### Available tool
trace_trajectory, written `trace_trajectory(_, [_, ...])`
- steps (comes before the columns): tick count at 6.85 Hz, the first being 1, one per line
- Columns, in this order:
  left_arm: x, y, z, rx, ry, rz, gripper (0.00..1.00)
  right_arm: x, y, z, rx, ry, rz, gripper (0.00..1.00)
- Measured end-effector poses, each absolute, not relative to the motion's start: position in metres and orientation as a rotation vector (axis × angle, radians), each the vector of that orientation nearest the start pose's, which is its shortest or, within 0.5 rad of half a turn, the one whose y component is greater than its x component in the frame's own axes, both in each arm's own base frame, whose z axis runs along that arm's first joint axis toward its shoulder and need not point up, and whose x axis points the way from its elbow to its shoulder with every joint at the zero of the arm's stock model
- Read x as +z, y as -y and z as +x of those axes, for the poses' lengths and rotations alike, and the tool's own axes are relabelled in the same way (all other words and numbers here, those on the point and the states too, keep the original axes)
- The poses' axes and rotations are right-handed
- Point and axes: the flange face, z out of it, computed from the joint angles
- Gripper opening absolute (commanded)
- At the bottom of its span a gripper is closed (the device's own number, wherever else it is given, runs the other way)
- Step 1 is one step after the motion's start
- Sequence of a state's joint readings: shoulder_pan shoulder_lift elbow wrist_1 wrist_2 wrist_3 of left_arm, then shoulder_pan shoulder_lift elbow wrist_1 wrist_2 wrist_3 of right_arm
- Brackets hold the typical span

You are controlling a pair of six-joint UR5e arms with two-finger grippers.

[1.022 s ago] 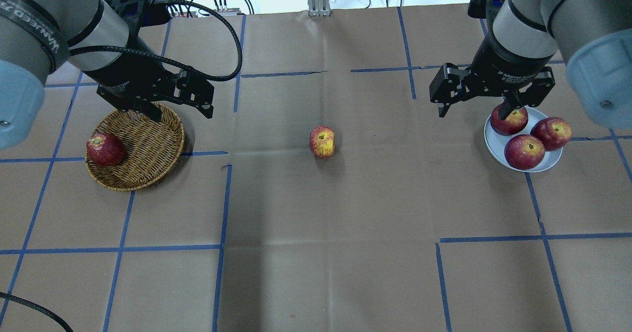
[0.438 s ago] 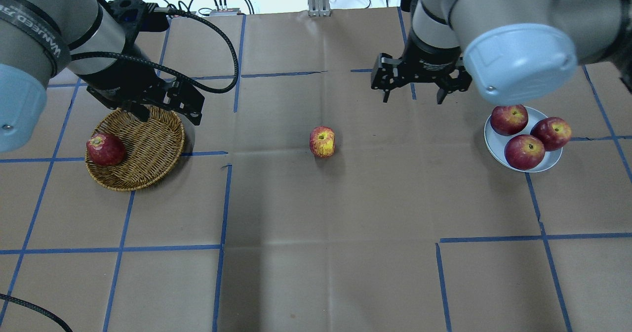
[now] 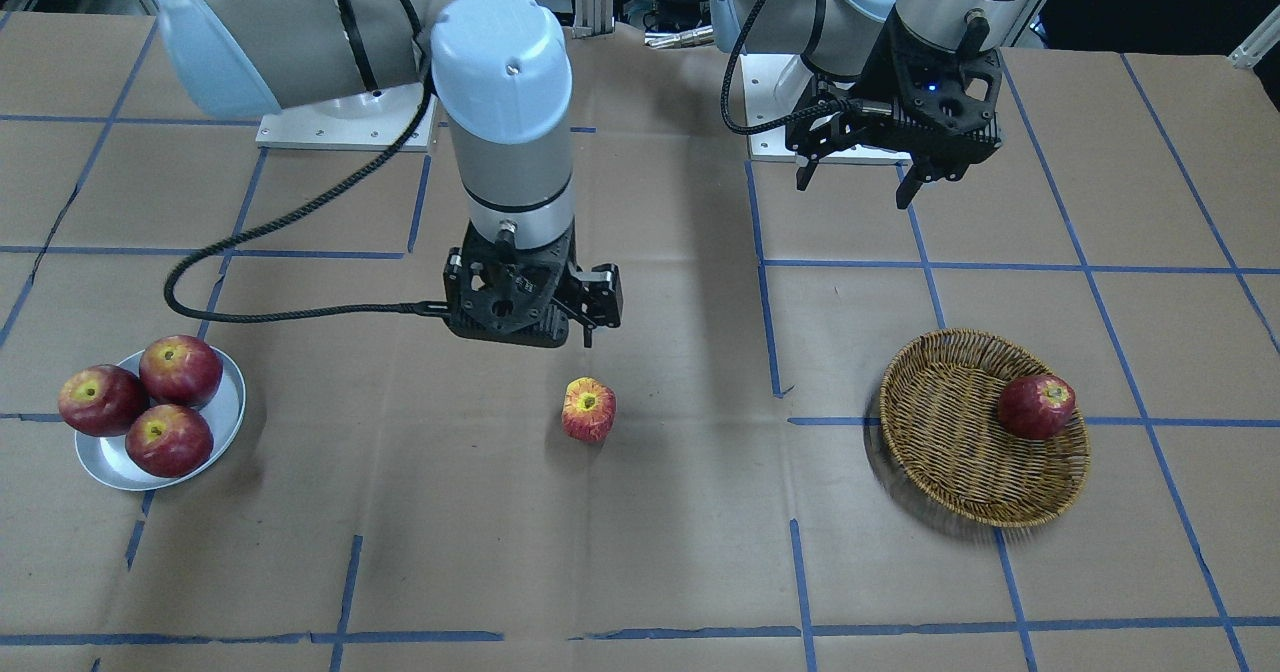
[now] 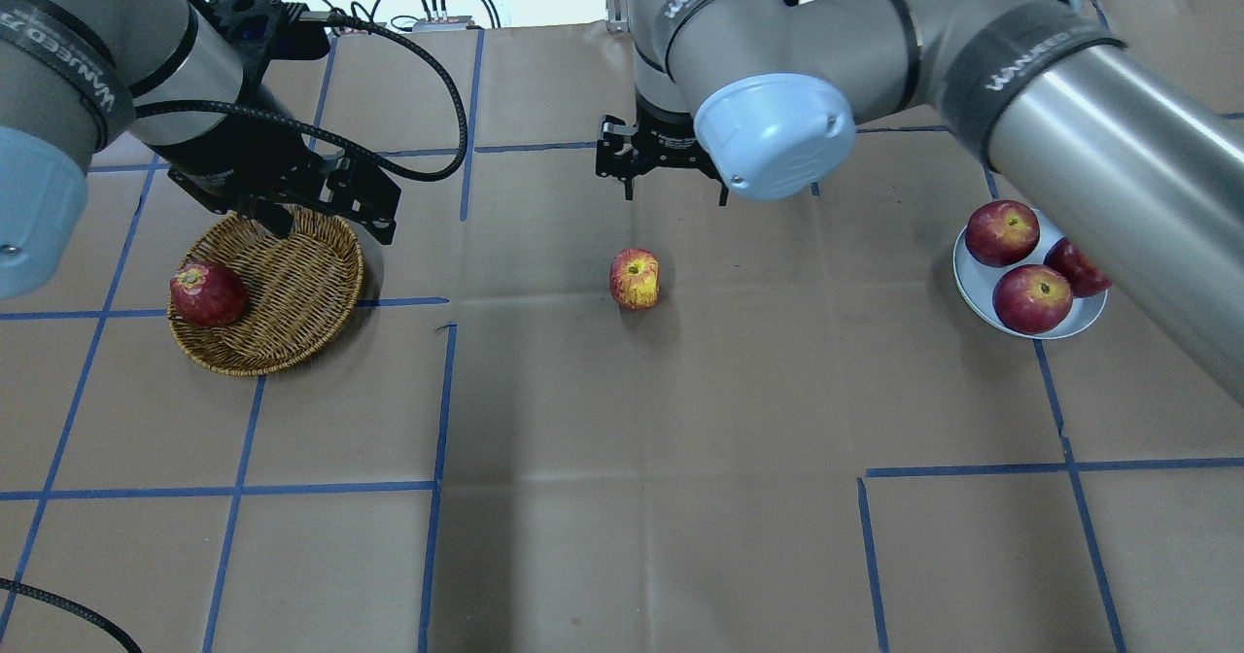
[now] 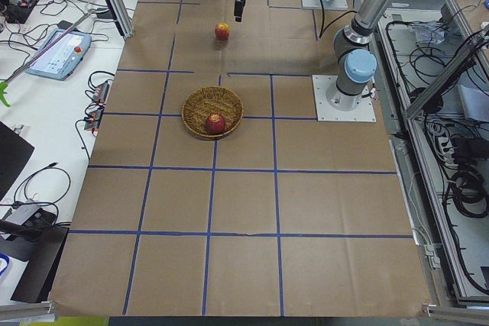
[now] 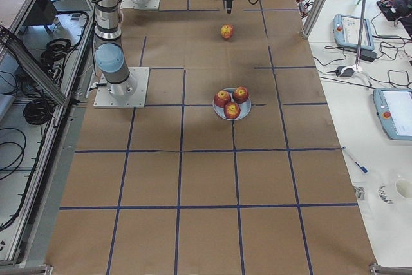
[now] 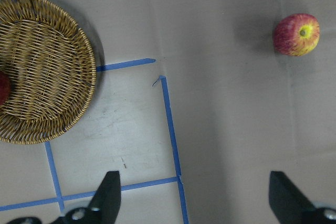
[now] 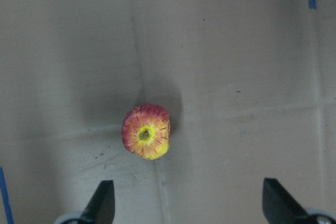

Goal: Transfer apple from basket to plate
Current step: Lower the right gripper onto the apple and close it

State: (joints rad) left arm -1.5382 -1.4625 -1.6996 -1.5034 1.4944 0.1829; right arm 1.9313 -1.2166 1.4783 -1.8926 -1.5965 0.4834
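The red-and-yellow streaked apple stands alone on the brown paper at mid-table, outside the wicker basket and the silver plate. It also shows in the front view and the right wrist view. My right gripper hangs open and empty above the table, just beyond the apple on the far side. Its fingers are spread wide. My left gripper is open and empty over the basket's far rim. The left wrist view shows the basket and the apple.
A dark red apple lies at the basket's left edge. Three dark red apples fill the plate at the right. My right arm's long forearm stretches over the plate's far side. Blue tape lines cross the paper.
My right arm has swung left from over the plate to just behind the streaked apple, gripper still open. My left gripper has stayed over the basket. The apples have not moved.
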Motion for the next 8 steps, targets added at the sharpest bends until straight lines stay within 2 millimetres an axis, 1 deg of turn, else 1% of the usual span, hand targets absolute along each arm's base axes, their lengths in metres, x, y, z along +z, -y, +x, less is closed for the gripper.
trace_trajectory(1, [0.482, 0.455, -0.127, -0.088, -3.202, 0.247, 0.99, 0.339, 0.547, 0.361, -0.109, -3.151, 0.191, 1.00])
trace_trajectory(2, [0.482, 0.455, -0.127, -0.088, -3.200, 0.250, 0.99, 0.314, 0.547, 0.369, -0.110, -3.159, 0.195, 1.00])
trace_trajectory(4, [0.482, 0.454, -0.127, -0.089, -3.199, 0.252, 0.99, 0.259, 0.552, 0.373, -0.153, -3.167, 0.203, 0.99])
trace_trajectory(5, [0.483, 0.454, -0.128, -0.090, -3.198, 0.254, 0.99, 0.239, 0.554, 0.374, -0.156, -3.177, 0.203, 0.99])
trace_trajectory(7, [0.484, 0.453, -0.128, -0.093, -3.198, 0.257, 0.99, 0.213, 0.554, 0.375, -0.122, -3.193, 0.190, 0.99])
trace_trajectory(8, [0.484, 0.453, -0.129, -0.093, -3.198, 0.258, 0.99, 0.202, 0.551, 0.377, -0.104, -3.198, 0.176, 0.85])
